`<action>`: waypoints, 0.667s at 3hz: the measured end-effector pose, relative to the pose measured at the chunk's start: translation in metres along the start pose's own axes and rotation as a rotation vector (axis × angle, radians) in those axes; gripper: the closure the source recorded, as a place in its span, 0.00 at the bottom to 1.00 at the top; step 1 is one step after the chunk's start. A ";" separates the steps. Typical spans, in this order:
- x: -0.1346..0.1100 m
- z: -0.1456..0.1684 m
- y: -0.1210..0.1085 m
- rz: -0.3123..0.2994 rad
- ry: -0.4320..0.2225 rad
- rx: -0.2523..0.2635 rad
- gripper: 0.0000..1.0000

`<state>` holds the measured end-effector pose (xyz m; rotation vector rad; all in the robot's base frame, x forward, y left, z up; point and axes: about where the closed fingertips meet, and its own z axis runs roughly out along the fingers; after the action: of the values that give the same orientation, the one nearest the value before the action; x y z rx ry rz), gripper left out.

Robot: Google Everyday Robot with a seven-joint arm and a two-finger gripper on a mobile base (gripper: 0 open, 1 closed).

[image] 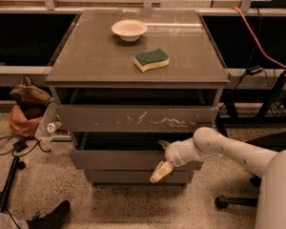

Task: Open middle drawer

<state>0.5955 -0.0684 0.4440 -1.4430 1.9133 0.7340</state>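
The middle drawer (119, 159) is the plain grey-brown front below the wider, scratched top drawer (133, 119). It stands out a little from the cabinet, with a dark gap above it. My gripper (158, 160) is at the right half of this drawer front, on the white arm coming in from the right. It is open. The upper finger (162, 143) reaches into the gap over the drawer's top edge. The cream lower finger (160, 171) hangs in front of the drawer face, down by the narrow bottom drawer (128, 176).
On the cabinet top (95, 61) stand a white bowl (129, 29) and a green-and-yellow sponge (152, 60). A brown bag (28, 106) and cables lie on the floor at the left. A shoe (50, 217) is at the lower left. A chair base (238, 199) is at the right.
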 end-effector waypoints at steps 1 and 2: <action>0.009 0.014 0.009 0.023 0.000 -0.051 0.00; 0.010 0.014 0.017 0.029 0.003 -0.070 0.00</action>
<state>0.5789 -0.0599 0.4288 -1.4624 1.9316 0.8203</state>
